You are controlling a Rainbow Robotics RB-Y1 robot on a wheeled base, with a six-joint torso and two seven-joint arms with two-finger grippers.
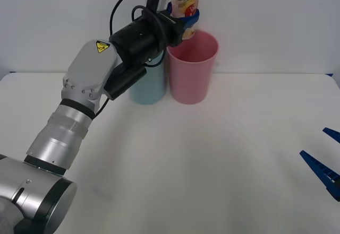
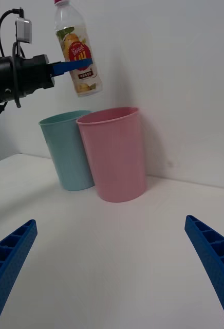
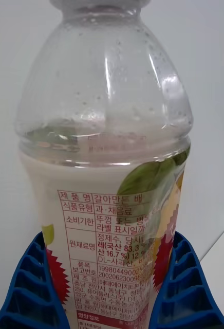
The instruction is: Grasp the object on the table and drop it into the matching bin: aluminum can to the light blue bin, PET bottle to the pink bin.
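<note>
**A:** Item one, nearest your front camera: the left arm's silver elbow housing (image 1: 40, 197), low at the left, with the arm running up and away from you to the back of the table (image 1: 212, 165). What does it carry?

**B:** The left gripper (image 1: 183, 19), its blue ribbed fingers (image 3: 27, 288) clamped on either side of the PET bottle (image 1: 186, 3). You have the bottle held by its labelled lower half, roughly upright and slightly tilted, well above the tabletop.

**A:** Item two, the bottle. Particulars?

**B:** Clear plastic, red cap, label in yellow, red and green. Your left wrist camera shows small print in a red-ruled box on a white panel, a green leaf beside it, and droplets inside the clear shoulder.

**A:** Its position against the bins?

**B:** In your front camera its base hangs over the rear left rim of the pink bin (image 1: 192, 67), not inside it. In the right wrist camera it looks nearer the gap between the two bins, so you cannot place it more exactly.

**A:** Item three, the bins.

**B:** The pink bin and the light blue bin (image 1: 147, 88) stand upright side by side at the back of the table, touching or very nearly, the blue one to the robot's left.

**A:** Item four, the other arm.

**B:** The right gripper (image 2: 112, 267) sits low at the table's right edge, fingers spread wide, holding nothing, well apart from the bins.
</note>
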